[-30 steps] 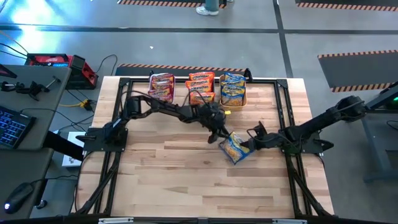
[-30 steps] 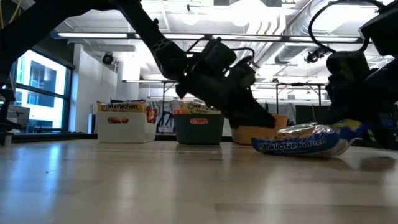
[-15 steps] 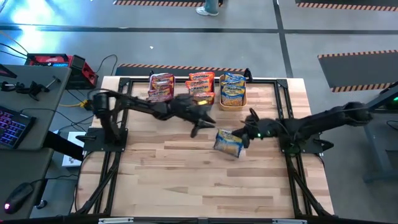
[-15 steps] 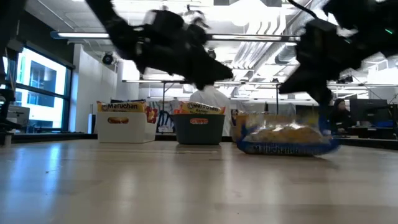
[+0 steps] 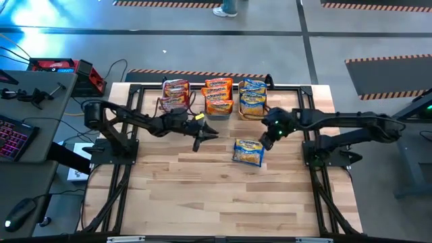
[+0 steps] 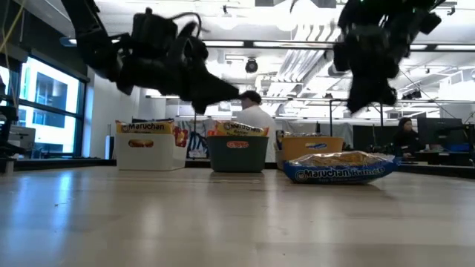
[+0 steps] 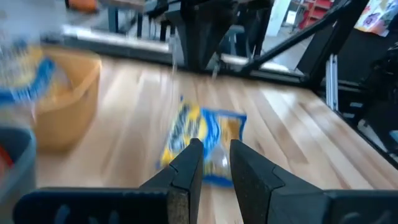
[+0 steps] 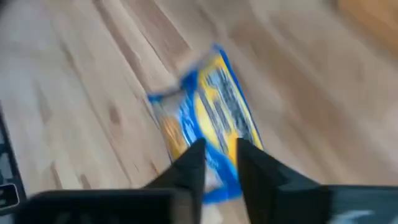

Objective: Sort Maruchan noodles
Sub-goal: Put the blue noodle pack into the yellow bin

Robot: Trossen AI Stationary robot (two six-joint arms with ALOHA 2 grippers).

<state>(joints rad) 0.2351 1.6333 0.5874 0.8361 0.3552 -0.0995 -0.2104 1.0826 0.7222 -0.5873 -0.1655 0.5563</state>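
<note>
Packet [image 5: 248, 152], blue and yellow, lies flat on the counter [image 5: 202, 196], apart from both arms, in front of the orange bin [image 5: 252, 111]; its long axis runs roughly side to side; right gripper [image 5: 267, 140] hovers just beside and above it, clearly nearer; left gripper [image 5: 200, 140] hangs farther off; both sets of jaws stand slightly apart, empty

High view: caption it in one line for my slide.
A blue-and-yellow crinkly plastic ramen packet lies alone on the wooden table, both arms raised, below three filled bins.
</note>
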